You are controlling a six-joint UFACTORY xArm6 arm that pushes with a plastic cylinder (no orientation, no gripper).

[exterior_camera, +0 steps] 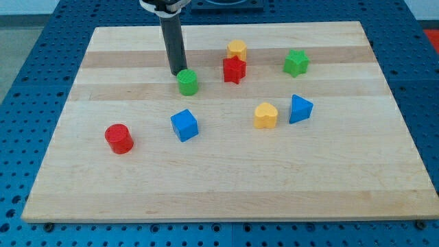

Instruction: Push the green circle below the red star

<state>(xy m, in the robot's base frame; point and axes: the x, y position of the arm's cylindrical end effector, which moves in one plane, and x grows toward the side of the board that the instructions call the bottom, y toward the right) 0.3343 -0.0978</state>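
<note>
The green circle, a short green cylinder, sits on the wooden board left of centre near the view's top. The red star stands to its right and slightly higher in the view, a short gap away. My tip is at the green circle's upper left edge, touching or nearly touching it. The dark rod rises from there to the view's top.
A yellow hexagon-like block stands just above the red star. A green star is at upper right. A yellow heart and blue triangle lie right of centre. A blue cube and red cylinder lie lower left.
</note>
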